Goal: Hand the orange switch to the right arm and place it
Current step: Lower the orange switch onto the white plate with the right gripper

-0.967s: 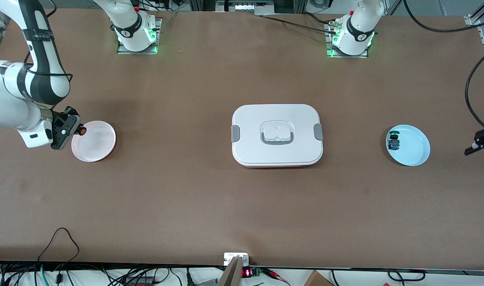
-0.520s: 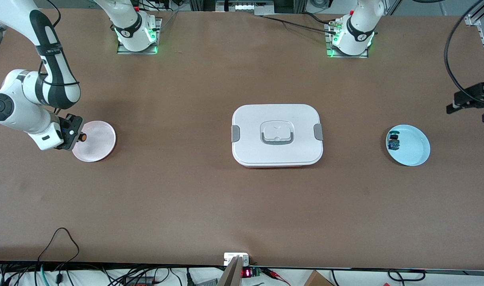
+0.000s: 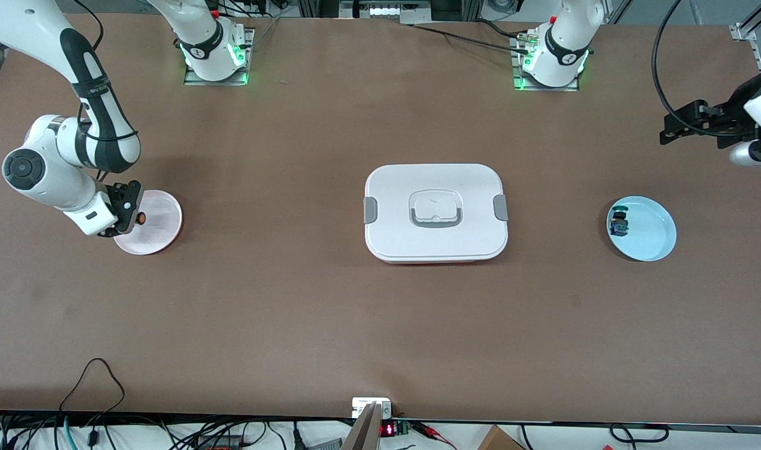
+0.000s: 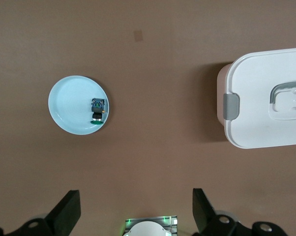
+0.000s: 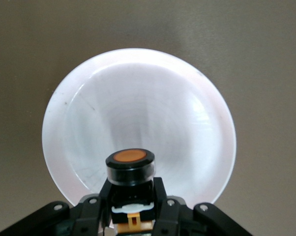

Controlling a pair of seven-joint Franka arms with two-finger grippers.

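The orange switch (image 3: 140, 218), a black body with an orange cap, sits between the fingers of my right gripper (image 3: 134, 215), which is shut on it. In the right wrist view the orange switch (image 5: 130, 167) points cap-first from the right gripper (image 5: 132, 189) over the pale pink plate (image 5: 138, 113). That pink plate (image 3: 162, 228) lies toward the right arm's end of the table, and the switch hangs low over its rim. My left gripper (image 3: 683, 122) is open and holds nothing, raised over the left arm's end of the table. Its spread fingers (image 4: 67, 216) frame bare tabletop.
A white lidded box (image 3: 435, 212) with grey clips stands mid-table. A light blue plate (image 3: 652, 234) toward the left arm's end carries a small blue-and-green switch (image 3: 618, 223). In the left wrist view the blue plate (image 4: 69, 103) and the box (image 4: 266, 108) lie below.
My right gripper has come down and in over the pink plate's rim with the orange switch. The left arm has drawn back from the blue plate toward the bases' side, still open.
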